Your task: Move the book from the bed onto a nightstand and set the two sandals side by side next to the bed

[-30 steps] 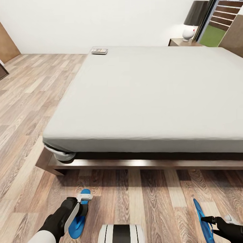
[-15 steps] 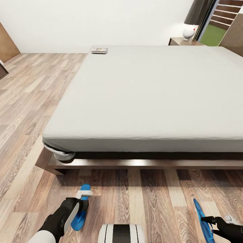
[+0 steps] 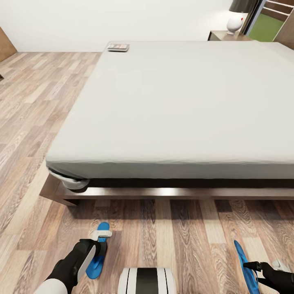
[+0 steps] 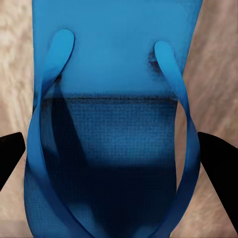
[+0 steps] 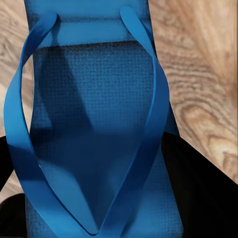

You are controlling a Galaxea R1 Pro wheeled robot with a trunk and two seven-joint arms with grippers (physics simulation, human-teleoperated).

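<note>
L arm [image 3: 71, 265]: black shell w/ white panel along top, white tool [image 3: 101, 234] at tip. R arm [image 3: 275, 277]: black, thin dark finger fwd of a white piece. Trunk top [image 3: 147, 281]: white w/ black stripe between arms.

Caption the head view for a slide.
Each gripper, left and right, at a blue sandal before the bed; book at its far corner.

- book [image 3: 118, 47]: small, thin, light cover, lying flat at the far left corner of the bed [image 3: 171, 106].
- left sandal [image 3: 98, 251]: bright blue, held in the left gripper above the plank floor near the bed's frame.
- right sandal [image 3: 245, 265]: bright blue, tilted on edge, well apart from the first.
</note>
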